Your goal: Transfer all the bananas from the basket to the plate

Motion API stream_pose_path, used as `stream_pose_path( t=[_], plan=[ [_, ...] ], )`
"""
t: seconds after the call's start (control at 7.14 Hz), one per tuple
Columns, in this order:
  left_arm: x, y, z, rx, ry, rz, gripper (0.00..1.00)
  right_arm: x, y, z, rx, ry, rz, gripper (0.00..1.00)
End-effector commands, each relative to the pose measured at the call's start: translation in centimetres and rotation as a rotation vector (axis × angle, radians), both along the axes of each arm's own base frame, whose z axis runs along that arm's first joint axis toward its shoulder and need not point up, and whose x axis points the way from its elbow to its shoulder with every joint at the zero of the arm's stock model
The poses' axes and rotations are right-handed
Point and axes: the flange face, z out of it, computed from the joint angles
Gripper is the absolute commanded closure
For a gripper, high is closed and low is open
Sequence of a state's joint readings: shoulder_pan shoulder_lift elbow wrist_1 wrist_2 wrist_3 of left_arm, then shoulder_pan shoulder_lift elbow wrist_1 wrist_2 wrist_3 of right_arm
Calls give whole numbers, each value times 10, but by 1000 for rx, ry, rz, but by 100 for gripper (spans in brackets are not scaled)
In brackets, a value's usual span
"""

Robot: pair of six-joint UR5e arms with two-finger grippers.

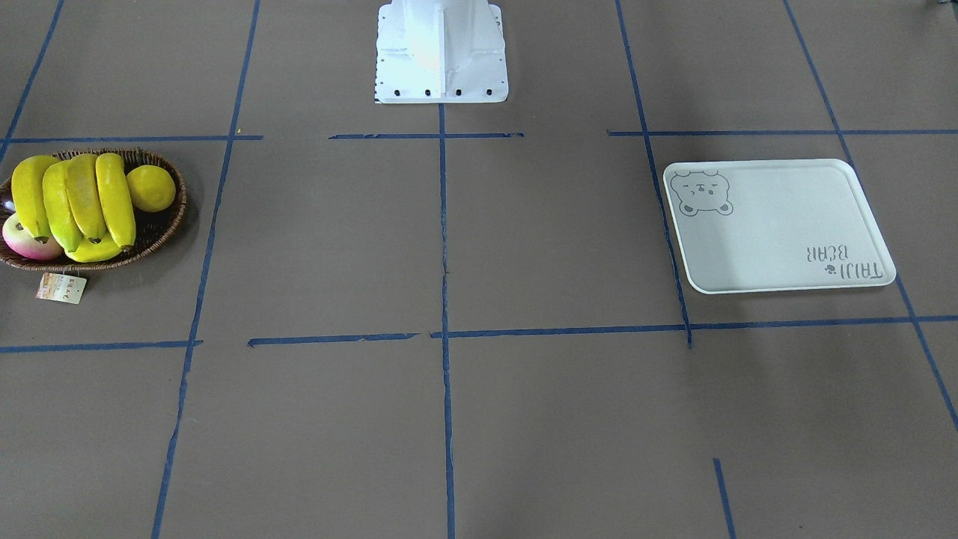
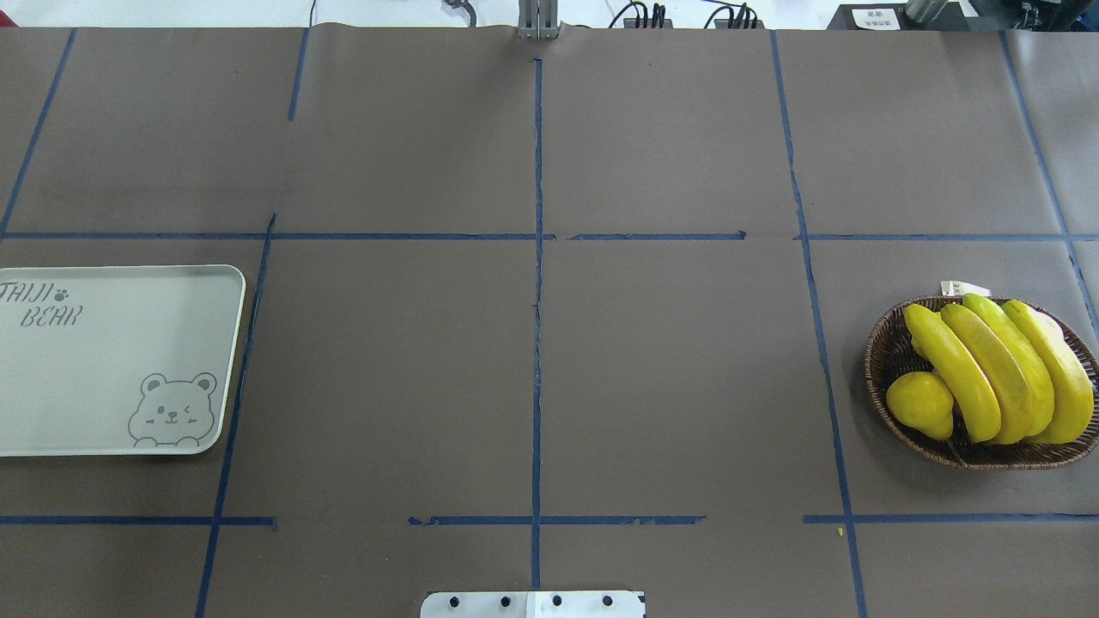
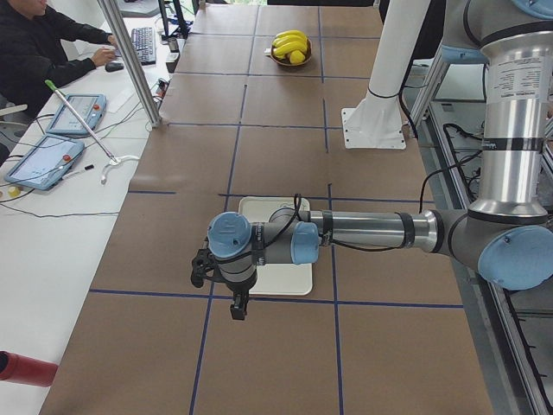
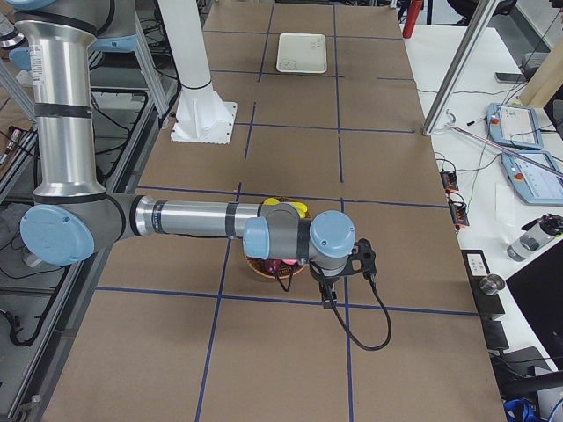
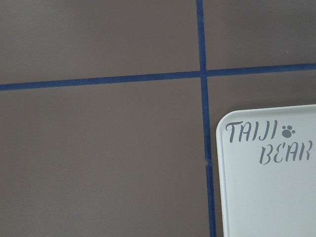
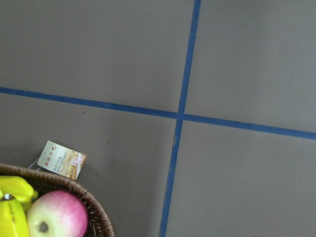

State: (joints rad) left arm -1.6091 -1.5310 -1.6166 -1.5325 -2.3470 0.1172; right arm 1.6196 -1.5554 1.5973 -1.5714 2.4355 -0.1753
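Bananas [image 2: 1000, 369]: four, side by side in the wicker basket [image 2: 884, 360], beside a lemon [image 2: 920, 403], partly over a pink apple [image 6: 57, 217]. Paper tag [image 6: 61, 159] lies just outside the basket. Right gripper [image 4: 329, 301] hangs near the basket. Bear plate [image 2: 103, 369] and left gripper [image 3: 238, 307] are well apart from the basket. Cannot tell how either gripper's jaws stand.

Table [image 2: 386, 386]: brown paper cover, marked off in a grid by blue tape [image 2: 537, 343].
White bench [image 3: 69, 246] along your side, carrying two teach pendants [image 3: 78, 112], a keyboard [image 3: 143, 43], loose cables and a bottle [image 4: 537, 236].
Aluminium post [image 3: 130, 62]: stands at the table's edge by your bench.
One person [image 3: 34, 43]: seated at the bench's far end, hand by the keyboard.
Light: even, with soft shadows.
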Motion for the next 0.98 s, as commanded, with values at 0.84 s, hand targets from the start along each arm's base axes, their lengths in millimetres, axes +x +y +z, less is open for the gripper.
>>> stream_pose_path(
  t=[0.84],
  plan=[
    [0,0,-10,19,1,-2,0,-103,135,-74,26,-25,98,0]
  ],
)
